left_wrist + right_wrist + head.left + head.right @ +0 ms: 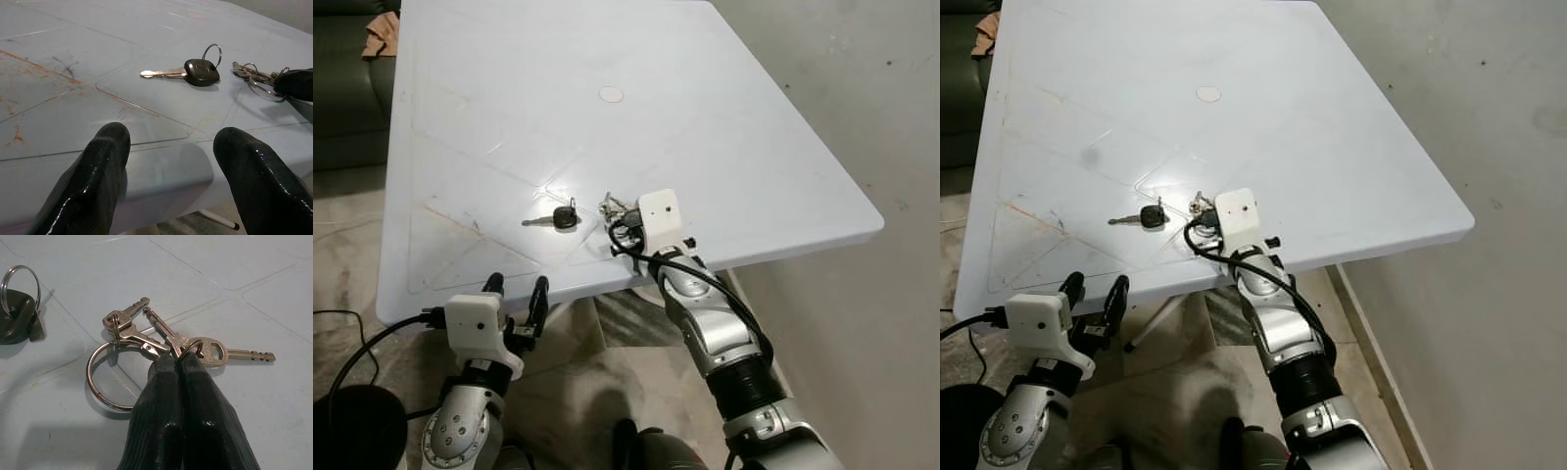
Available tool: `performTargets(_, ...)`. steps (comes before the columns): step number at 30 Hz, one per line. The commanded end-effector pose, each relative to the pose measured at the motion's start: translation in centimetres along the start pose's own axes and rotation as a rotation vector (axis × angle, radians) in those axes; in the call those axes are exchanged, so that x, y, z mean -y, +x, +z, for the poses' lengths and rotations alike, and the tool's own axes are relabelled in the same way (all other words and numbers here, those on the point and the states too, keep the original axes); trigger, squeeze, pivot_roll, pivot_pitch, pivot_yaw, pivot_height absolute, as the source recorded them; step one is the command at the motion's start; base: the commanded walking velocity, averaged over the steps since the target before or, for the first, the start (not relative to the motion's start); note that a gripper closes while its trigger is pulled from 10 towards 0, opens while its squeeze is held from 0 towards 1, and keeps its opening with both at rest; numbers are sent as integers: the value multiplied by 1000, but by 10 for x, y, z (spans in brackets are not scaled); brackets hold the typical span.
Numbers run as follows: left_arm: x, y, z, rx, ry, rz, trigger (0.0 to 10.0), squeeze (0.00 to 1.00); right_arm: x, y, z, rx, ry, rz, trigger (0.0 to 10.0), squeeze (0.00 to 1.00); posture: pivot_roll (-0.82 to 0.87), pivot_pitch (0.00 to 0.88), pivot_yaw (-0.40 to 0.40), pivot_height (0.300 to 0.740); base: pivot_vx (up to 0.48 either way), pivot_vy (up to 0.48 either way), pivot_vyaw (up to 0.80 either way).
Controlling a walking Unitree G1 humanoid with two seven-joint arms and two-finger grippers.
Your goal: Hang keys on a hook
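Note:
A bunch of silver keys (pixel 146 333) on a large ring lies on the white table (pixel 509 117), close to its near edge. My right gripper (pixel 178 360) is shut, and its fingertips pinch the bunch where a small ring joins the keys. Left of the bunch, flat on the table, rests a single key with a black head (pixel 563 216) and its own ring. My left gripper (pixel 517 289) is open at the table's front edge, level with the tabletop, and holds nothing. Its fingers (pixel 102 161) point toward the black-headed key (pixel 201 72).
A small round plug (pixel 611 95) marks the table's middle. Past the table's far left corner stands a dark sofa (pixel 347 88). A black round object (pixel 357 426) and a cable lie on the floor at lower left. A pale wall (pixel 862 88) runs along the right.

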State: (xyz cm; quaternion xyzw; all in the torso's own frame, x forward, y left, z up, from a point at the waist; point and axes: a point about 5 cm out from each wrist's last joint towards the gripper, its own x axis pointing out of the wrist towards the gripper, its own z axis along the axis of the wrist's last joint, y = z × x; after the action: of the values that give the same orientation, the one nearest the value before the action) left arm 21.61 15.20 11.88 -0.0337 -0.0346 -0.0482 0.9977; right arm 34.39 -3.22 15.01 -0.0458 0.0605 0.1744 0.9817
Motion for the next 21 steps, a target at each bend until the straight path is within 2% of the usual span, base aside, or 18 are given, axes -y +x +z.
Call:
performTargets(1, 0, -3, 2, 3, -6, 8, 10000, 0, -1, 0, -8, -44, 27, 0, 0, 0, 83, 258, -148, 740, 0, 0, 0)
performTargets(5, 0, -3, 2, 3, -7, 7, 10000, 0, -1, 0, -8, -45, 28, 0, 0, 0, 83, 258, -148, 740, 0, 0, 0)
performTargets(8, 1, -1, 2, 6, -7, 4, 10000, 0, 4, -2, -8, -5, -85, -11, 0, 0, 82, 247, -148, 740, 0, 0, 0)
performTargets(12, 1, -1, 2, 6, -7, 4, 10000, 0, 4, -2, -8, -1, -97, -12, 0, 0, 82, 247, -148, 740, 0, 0, 0)
performTargets(13, 2, 2, 2, 12, -5, -1, 10000, 0, 9, -7, -3, 82, -129, 7, 4588, 0, 72, 224, -145, 740, 0, 0, 0)
performTargets(14, 2, 4, 3, 17, -3, -4, 10000, 0, 12, -11, 1, 142, -155, 23, 4588, 0, 72, 224, -145, 740, 0, 0, 0)
performTargets(15, 3, 7, 3, 22, -3, -8, 10000, 0, 15, -16, 6, 195, -90, 81, 10000, 0, 68, 218, -142, 740, 0, 0, 0)
performTargets(16, 3, 9, 3, 24, -2, -10, 10000, 0, 17, -21, 10, 239, -34, 137, 10000, 0, 64, 210, -141, 740, 0, 0, 0)
performTargets(17, 3, 9, 3, 24, -2, -10, 10000, 0, 17, -21, 10, 239, -34, 137, 10000, 0, 64, 210, -141, 740, 0, 0, 0)
performTargets(18, 3, 11, 4, 27, -3, -14, 10000, 0, 23, -29, 18, 332, 45, 191, 10000, 0, 61, 207, -141, 740, 0, 0, 0)
performTargets(21, 3, 13, 3, 29, -2, -16, 10000, 0, 27, -31, 18, 343, 87, 214, 10000, 0, 52, 197, -139, 740, 0, 0, 0)
